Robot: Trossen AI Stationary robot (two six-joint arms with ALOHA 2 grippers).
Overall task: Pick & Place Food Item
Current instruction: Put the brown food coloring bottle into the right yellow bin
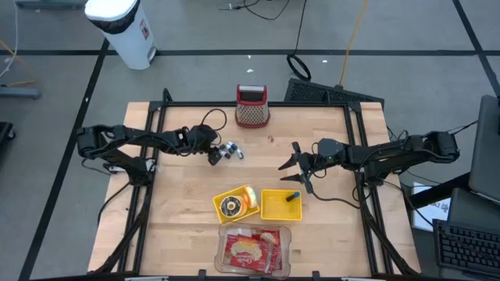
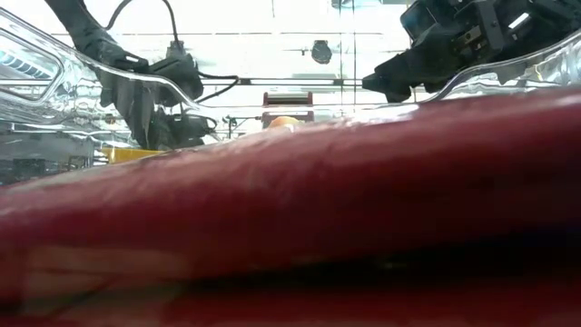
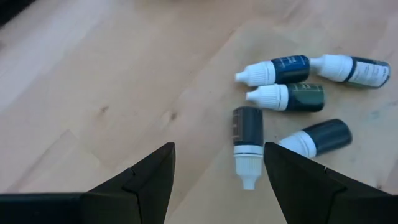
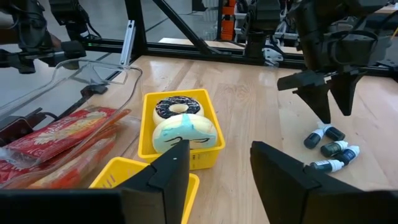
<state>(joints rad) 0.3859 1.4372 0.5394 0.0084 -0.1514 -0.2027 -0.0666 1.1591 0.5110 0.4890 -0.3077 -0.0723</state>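
1. Donuts (image 4: 180, 121): two, in a yellow tray (image 1: 237, 204) at the table's near middle, untouched.
2. My right gripper (image 1: 295, 168): fingers parted, empty, above the table beside a second yellow tray (image 1: 282, 204).
3. My left gripper (image 1: 214, 153): spread, empty, over small bottles (image 3: 292, 99).
4. Step: approach. Next, I judge, lower onto a bottle.

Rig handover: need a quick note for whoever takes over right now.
Left gripper: jaws open, empty, above the small dropper bottles.
Right gripper: jaws open, empty, hovering beside the yellow bins.
Yellow bin holds two donuts; the second yellow bin holds a small dark item.
Clear container holds red packets.
Done: nothing held.
Left: pick and place the food item.
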